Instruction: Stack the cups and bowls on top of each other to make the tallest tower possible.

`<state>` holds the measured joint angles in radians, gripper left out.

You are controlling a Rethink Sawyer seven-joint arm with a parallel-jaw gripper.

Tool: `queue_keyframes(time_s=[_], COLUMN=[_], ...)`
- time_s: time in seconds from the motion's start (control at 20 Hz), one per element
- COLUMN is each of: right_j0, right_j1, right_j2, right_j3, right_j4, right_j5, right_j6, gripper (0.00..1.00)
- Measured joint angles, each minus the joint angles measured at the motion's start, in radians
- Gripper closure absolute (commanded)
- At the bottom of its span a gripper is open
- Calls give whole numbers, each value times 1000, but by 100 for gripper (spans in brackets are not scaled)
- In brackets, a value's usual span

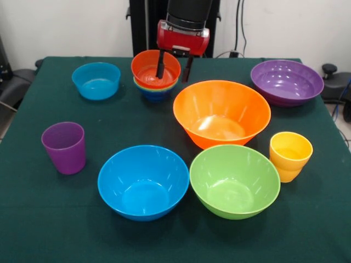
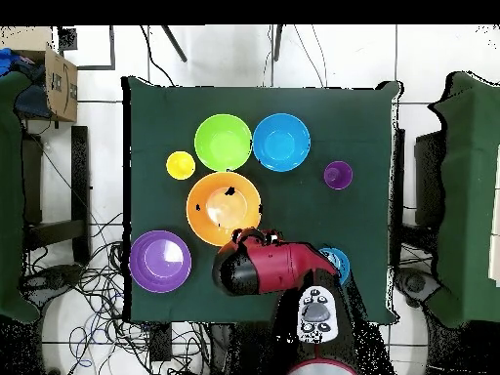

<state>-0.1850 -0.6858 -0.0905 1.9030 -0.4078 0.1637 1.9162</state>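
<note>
A small red-orange bowl (image 1: 148, 74) sits nested on a small green bowl and a small dark blue bowl (image 1: 155, 95), a short tower at the table's far middle. My gripper (image 1: 174, 67) is open right above it. One finger (image 1: 160, 64) reaches into the red-orange bowl and the other hangs outside its right rim. A small light blue bowl (image 1: 96, 80) stands alone to the left. The large orange (image 1: 221, 112), blue (image 1: 143, 181) and green (image 1: 235, 181) bowls and the wide purple bowl (image 1: 286, 82) stand singly. The purple cup (image 1: 65, 147) and yellow cup (image 1: 289, 155) stand upright.
In the overhead view my red arm (image 2: 269, 269) covers the tower and part of the light blue bowl (image 2: 337, 260). The large orange bowl (image 2: 224, 208) lies close beside the tower. The dark green table (image 2: 361, 117) holds all the pieces.
</note>
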Motion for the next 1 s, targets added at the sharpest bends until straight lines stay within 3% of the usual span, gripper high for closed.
queue_keyframes(time_s=[1.0], right_j0=[7], right_j1=[-5], right_j2=[-51], right_j3=[1], right_j4=[0], right_j5=[28], right_j6=[0], gripper=[0])
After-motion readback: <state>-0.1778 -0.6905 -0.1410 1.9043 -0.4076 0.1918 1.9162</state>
